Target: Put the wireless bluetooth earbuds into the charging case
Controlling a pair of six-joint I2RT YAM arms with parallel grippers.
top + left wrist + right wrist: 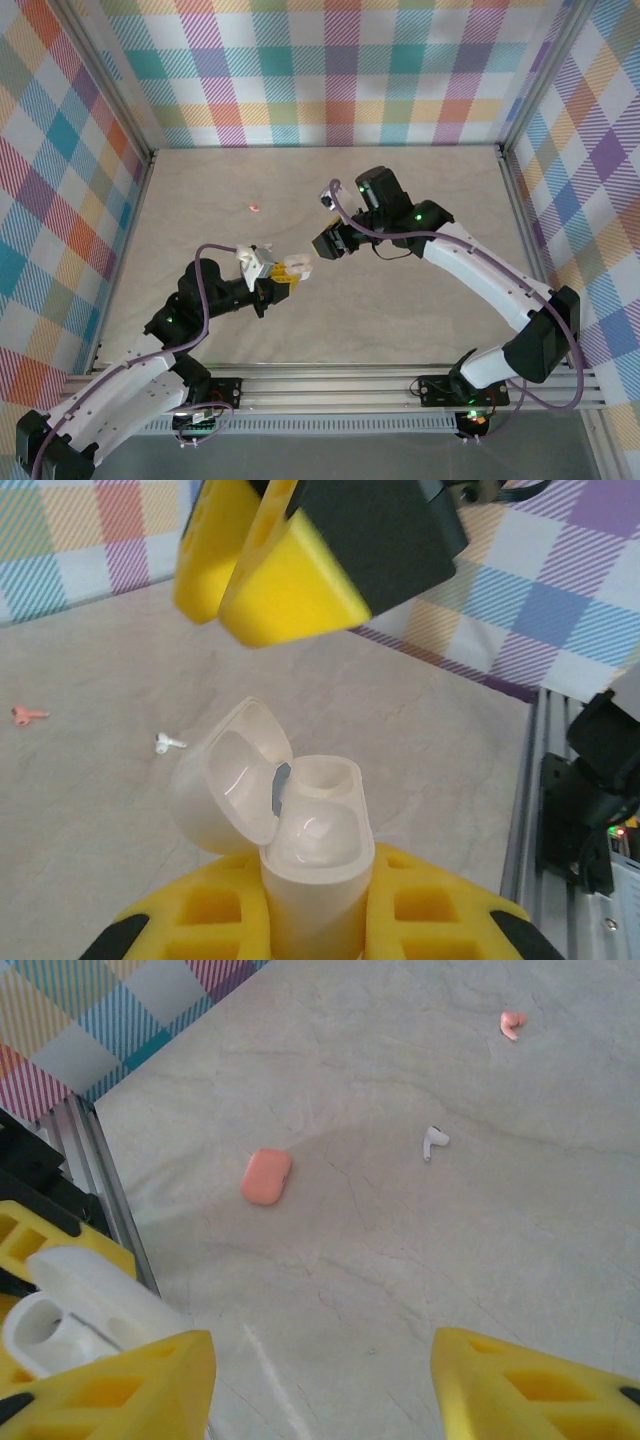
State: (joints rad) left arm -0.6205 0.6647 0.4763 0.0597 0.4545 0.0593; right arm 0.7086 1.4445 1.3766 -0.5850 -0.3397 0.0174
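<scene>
Nearest you, your left hand (318,920) is clamped tight on the white case (318,840). It holds the case upright, off the counter (90,820), with the lid swung open to the left and the two wells facing up. Just past it, your right hand (320,1380) hangs over the open case. Its jaws stand partly apart, and it has hold of nothing. In the right wrist view, a closed pink case (266,1176) lies flat on the counter, not far from the rail (100,1175). Farther out lies a white earbud (433,1142). Beyond that is a pink earbud (512,1024). Both lie loose on the counter, well apart from each other and from the white case.
</scene>
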